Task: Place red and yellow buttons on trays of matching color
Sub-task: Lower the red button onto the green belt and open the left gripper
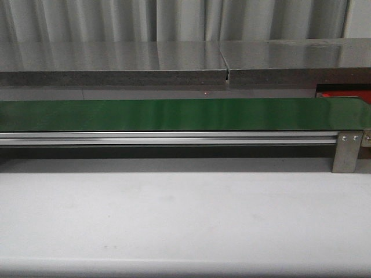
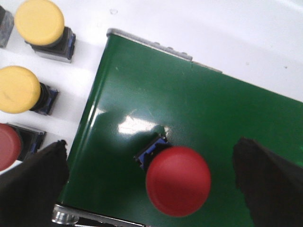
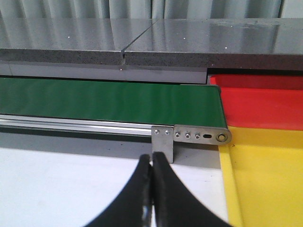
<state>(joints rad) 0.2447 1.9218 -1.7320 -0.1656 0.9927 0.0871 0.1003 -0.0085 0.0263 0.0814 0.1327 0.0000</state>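
Between the wide-spread fingers of the left gripper (image 2: 151, 189), low in the frame, a red button (image 2: 178, 180) with a smooth domed cap stands on the glossy green belt (image 2: 199, 118). Leaving it there and going on to another button seems wise. Right gripper (image 3: 152, 189) is pressed together, empty, beside the red tray (image 3: 260, 101) and yellow tray (image 3: 270, 179).

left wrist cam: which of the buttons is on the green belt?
Only the large red button, lying between the open left gripper fingers. Both yellow buttons and the other red one sit off the belt.
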